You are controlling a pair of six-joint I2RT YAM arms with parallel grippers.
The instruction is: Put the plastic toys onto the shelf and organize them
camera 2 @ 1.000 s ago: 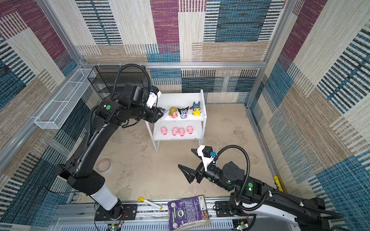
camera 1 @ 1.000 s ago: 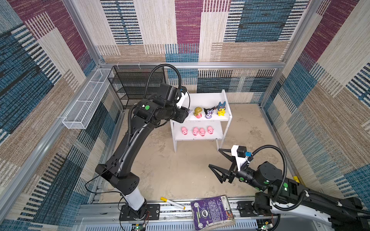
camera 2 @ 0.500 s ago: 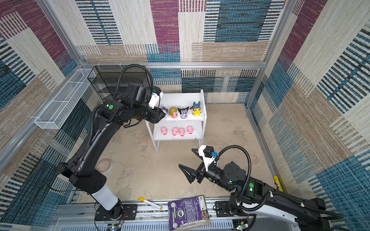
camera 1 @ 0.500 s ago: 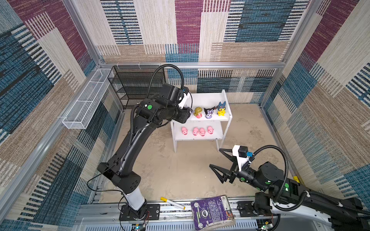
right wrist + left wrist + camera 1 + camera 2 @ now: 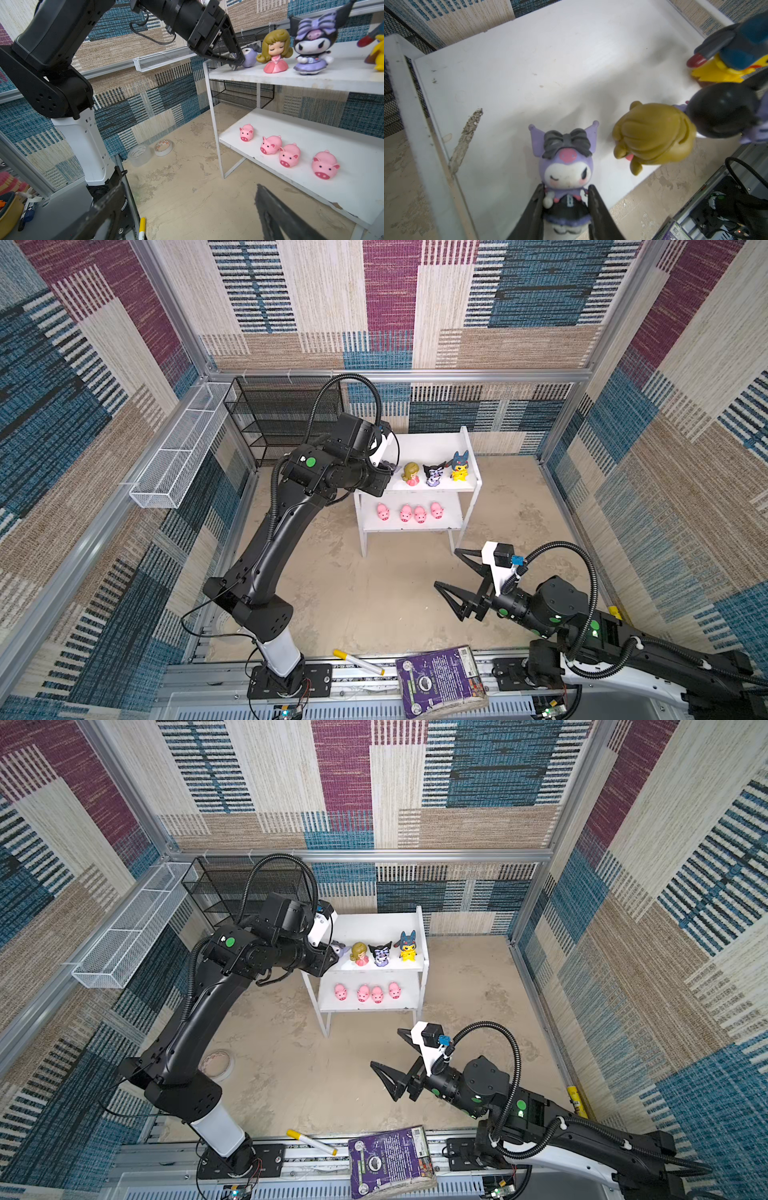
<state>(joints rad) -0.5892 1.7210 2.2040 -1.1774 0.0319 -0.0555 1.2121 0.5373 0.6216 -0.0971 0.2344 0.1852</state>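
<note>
- Picking up the last toy, by my read: left gripper [image 5: 565, 191] has its two fingers pressed on either side of the lilac eared figurine [image 5: 564, 166] at body height, so clamped on it.
- The figurine lies on its back on the upper board of the shelf [image 5: 550, 62], right at the front edge and near the side panel.
- The blonde girl [image 5: 652, 133] is just beside it, then the black-purple one [image 5: 722, 112] and the yellow blue-hooded one [image 5: 459, 466].
- Four pink pigs [image 5: 270, 144] sit on the lower board.
- Right gripper [image 5: 445, 567] hangs over the floor, jaws wide apart and empty.
- Risk: the feet are very near the lip (hard to tell if they overhang), so a finger dragging while closing could tip it off the front.
- Risk: a sideways pull-out could knock the blonde girl into her neighbours.
</note>
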